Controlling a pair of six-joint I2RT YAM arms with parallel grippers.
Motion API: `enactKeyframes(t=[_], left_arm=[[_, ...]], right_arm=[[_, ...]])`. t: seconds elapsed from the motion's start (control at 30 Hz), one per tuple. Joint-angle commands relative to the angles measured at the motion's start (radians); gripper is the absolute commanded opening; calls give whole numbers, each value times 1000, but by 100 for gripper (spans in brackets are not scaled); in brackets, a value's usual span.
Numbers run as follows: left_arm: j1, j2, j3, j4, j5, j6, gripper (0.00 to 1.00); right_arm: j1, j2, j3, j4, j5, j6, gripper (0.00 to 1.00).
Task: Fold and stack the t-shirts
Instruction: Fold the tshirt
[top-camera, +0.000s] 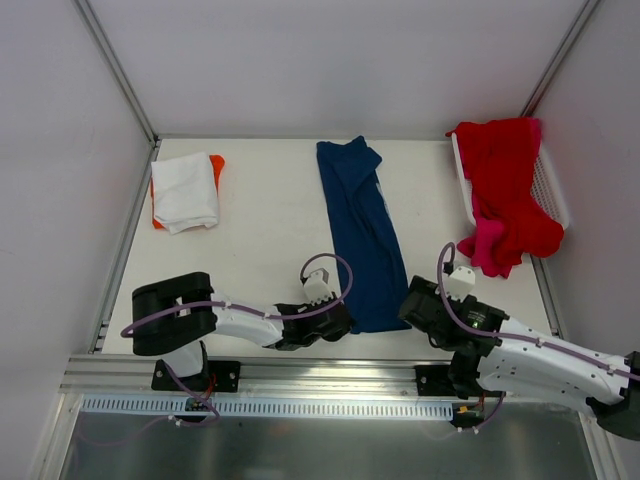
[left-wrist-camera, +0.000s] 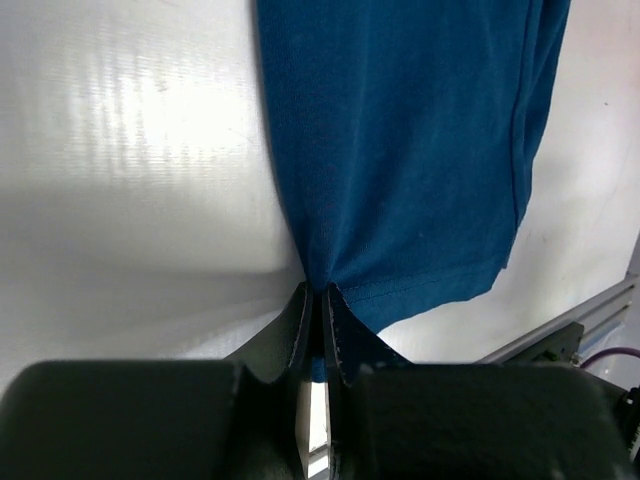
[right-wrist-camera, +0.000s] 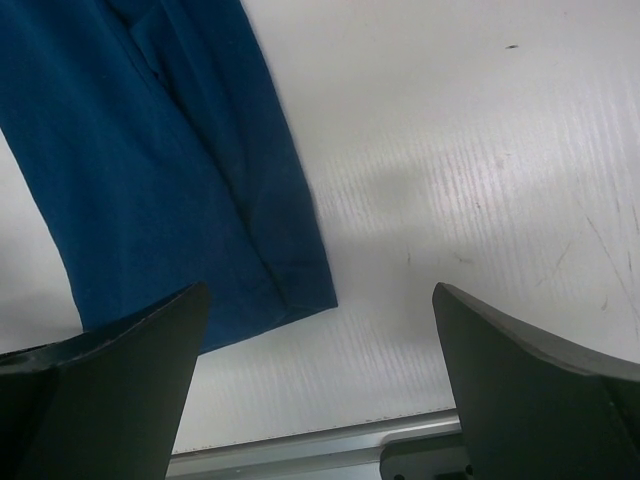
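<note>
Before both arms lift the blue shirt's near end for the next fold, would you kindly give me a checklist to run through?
1. Left gripper shut on the blue shirt at its near left corner: ok.
2. Left pinch catches every layer: cannot tell.
3. Right gripper gripping the near right corner: not ok; it is open and holds nothing.
4. Blue shirt lies as a long strip on the table: ok.
5. White shirt on orange shirt lies apart from the blue shirt: ok.
6. Red shirt and pink shirt at the basket, apart from the blue shirt: ok.
</note>
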Motion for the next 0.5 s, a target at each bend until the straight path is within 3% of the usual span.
enactKeyframes(t=[0.0,0.17,0.47], left_arm=[[-6,-75,-17,-123,-63,20,0],[-6,-160,-104,-189,-122,-38,0],[-6,-260,-192,-255,-168,-87,0]], right_arm=[[-3,41,-10,66,-21,-4,99],[-3,117,-31,242,-108,-49,100],[15,236,-34,347,-156,-47,99]])
